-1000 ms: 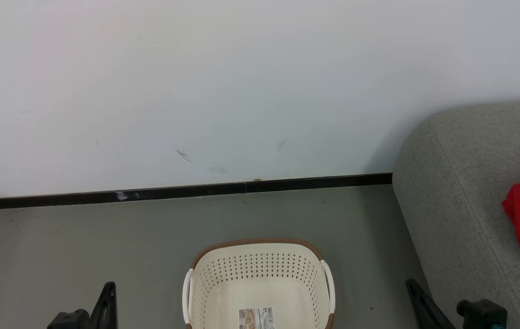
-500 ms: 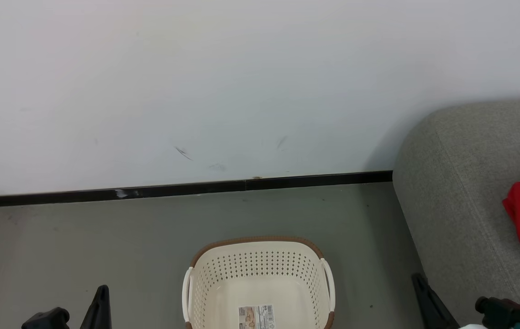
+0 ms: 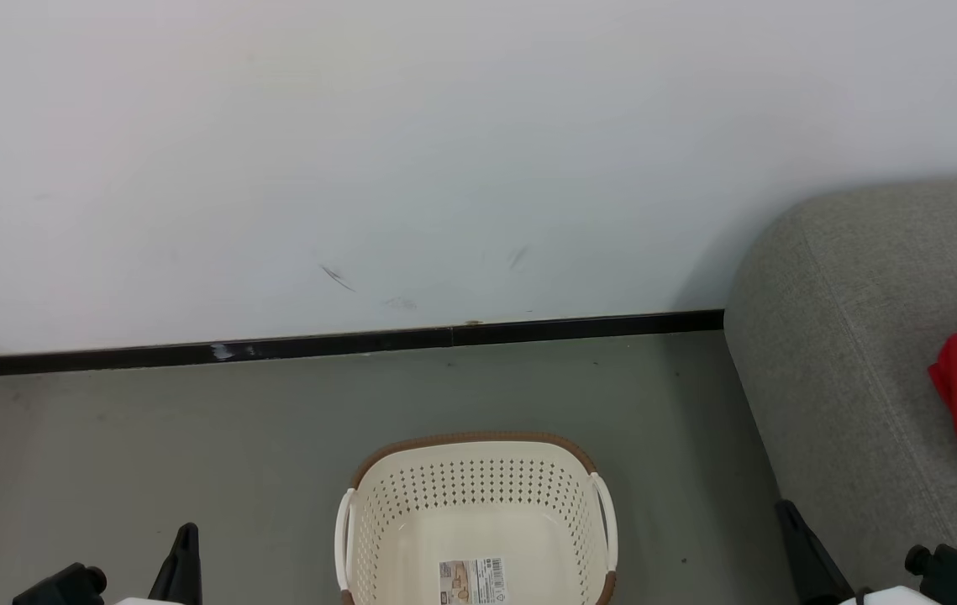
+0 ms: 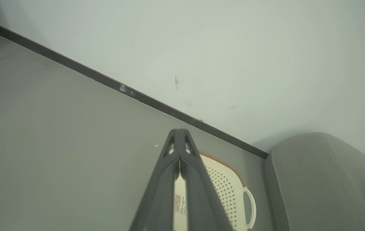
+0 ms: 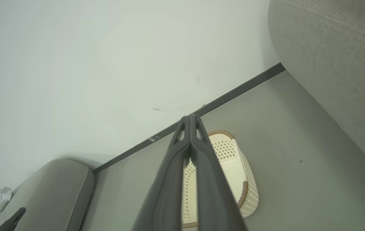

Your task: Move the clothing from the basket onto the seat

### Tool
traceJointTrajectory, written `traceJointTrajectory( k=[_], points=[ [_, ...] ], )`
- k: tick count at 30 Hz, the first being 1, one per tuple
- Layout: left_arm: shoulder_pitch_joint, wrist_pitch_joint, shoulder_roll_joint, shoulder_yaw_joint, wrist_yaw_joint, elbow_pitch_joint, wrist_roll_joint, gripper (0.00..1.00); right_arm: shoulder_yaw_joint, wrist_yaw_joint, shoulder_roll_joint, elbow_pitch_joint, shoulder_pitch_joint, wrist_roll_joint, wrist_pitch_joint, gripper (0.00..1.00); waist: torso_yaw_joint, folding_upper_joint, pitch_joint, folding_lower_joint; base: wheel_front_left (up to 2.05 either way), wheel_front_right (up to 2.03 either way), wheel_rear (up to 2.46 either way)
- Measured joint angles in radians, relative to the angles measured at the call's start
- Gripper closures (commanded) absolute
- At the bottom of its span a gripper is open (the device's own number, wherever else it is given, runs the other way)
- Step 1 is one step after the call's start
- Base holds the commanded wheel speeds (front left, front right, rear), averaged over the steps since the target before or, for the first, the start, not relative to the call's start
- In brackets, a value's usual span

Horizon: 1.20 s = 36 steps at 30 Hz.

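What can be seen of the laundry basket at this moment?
The basket is a cream-white oval plastic tub with perforated sides, a brown woven-look rim, a pale handle on each side and a barcode sticker on its inner bottom. It stands upright on the grey floor, short of the wall, left of the grey seat and apart from it. The part of its inside in view holds nothing; its near end is cut off in the head view.

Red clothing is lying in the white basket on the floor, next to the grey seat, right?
Not quite. The red clothing lies on the grey seat, not in the white basket, as the head view shows. The basket does stand on the floor next to the seat.
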Motion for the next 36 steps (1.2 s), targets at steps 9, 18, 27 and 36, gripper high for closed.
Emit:
traceJointTrajectory(
  k=[9, 18, 27, 36],
  points=[
    [-0.007, 0.034, -0.011, 0.03, -0.031, 0.0, -0.101, 1.0, -0.01, 0.0, -0.01, 0.009, -0.019, 0.143, 0.024, 1.0, 0.0, 0.0, -0.004, 0.0044, 0.0, 0.0, 0.0],
    [-0.011, 0.061, -0.026, 0.058, -0.063, 0.004, -0.207, 1.0, -0.018, 0.0, -0.022, 0.02, -0.044, 0.285, 0.053, 1.0, 0.0, 0.0, -0.001, 0.0016, 0.0, 0.0, 0.0],
    [-0.03, 0.088, -0.038, 0.087, -0.095, 0.011, -0.314, 1.0, -0.024, 0.0, -0.032, 0.04, -0.072, 0.426, 0.08, 1.0, 0.0, 0.0, 0.009, -0.0063, 0.0, 0.0, 0.0],
    [-0.045, 0.12, -0.051, 0.118, -0.131, 0.02, -0.43, 1.0, -0.03, 0.0, -0.039, 0.052, -0.103, 0.581, 0.107, 1.0, 0.0, 0.0, 0.02, -0.0111, 0.0, 0.0, 0.0]
  ],
)
